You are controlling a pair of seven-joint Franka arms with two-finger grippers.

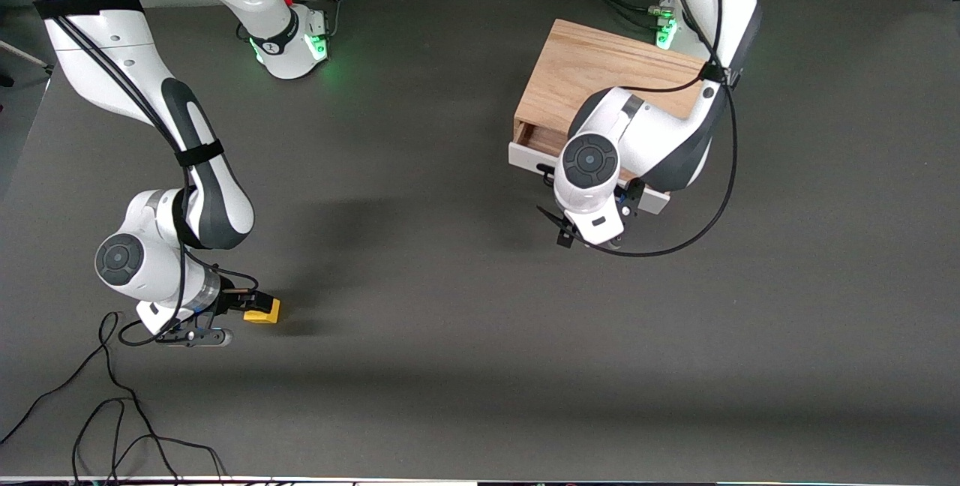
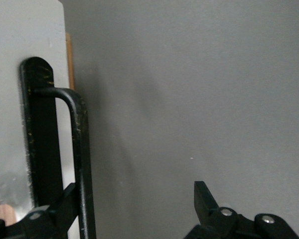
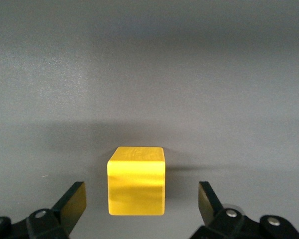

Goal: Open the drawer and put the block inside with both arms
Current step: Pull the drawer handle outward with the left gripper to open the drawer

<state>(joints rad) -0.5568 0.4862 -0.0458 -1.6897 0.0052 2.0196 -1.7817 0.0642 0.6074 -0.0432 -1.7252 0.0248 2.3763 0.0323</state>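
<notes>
The light oak cabinet (image 1: 592,77) stands toward the left arm's end of the table, its white-fronted drawer (image 1: 529,157) pulled out a little, and the left gripper (image 2: 134,209) is at that drawer front with its fingers spread apart. One fingertip (image 2: 65,201) sits against the black bar handle (image 2: 79,159), apparently touching it, the other clear of it over bare table. Well apart, the right gripper (image 3: 142,204) is low over the table with open fingers either side of the yellow block (image 3: 136,180), neither touching it.
</notes>
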